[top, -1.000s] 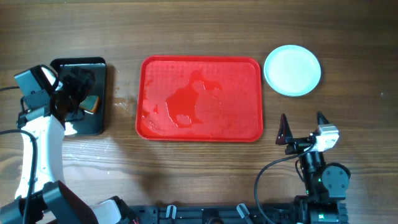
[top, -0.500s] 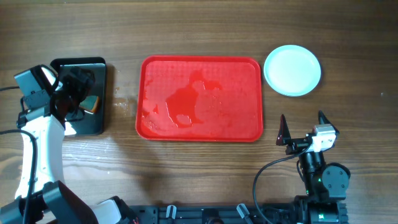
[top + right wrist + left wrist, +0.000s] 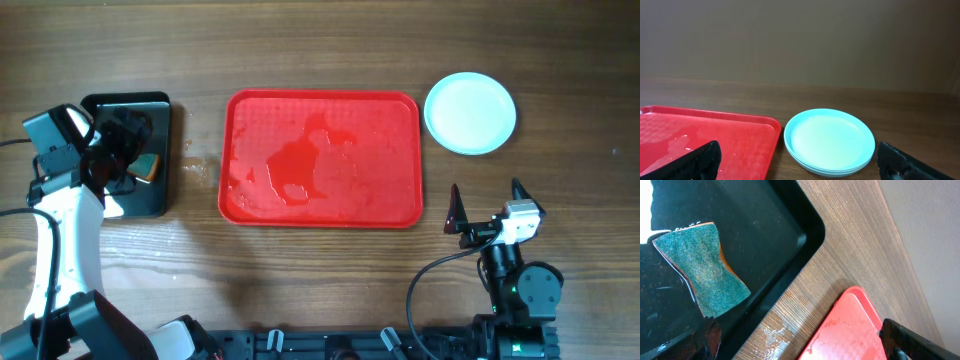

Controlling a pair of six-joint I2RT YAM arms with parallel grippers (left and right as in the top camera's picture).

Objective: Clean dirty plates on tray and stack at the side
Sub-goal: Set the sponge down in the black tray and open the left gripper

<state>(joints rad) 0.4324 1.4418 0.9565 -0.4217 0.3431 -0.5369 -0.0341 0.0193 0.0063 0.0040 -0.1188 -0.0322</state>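
Our right gripper (image 3: 486,186) hangs with its jaws wide apart and nothing between them, well above the bare table. From it, the plates (image 3: 470,112) lie at about 12 o'clock, near but not touching, stacked on the table just beside the tray's (image 3: 380,130) right end. Being round, they give us no long axis to line up with. The tray sits at about 10 o'clock from this gripper, its long side running 9 to 3. It carries no plates, only wet patches.

Our left gripper (image 3: 125,150) is also spread and holding nothing. It hovers over the black tray (image 3: 160,105), where the sponge (image 3: 702,267) lies. The red tray is at its 3 o'clock and the stack well beyond. We judge the right arm far nearer the plates, and the stacking looks done.
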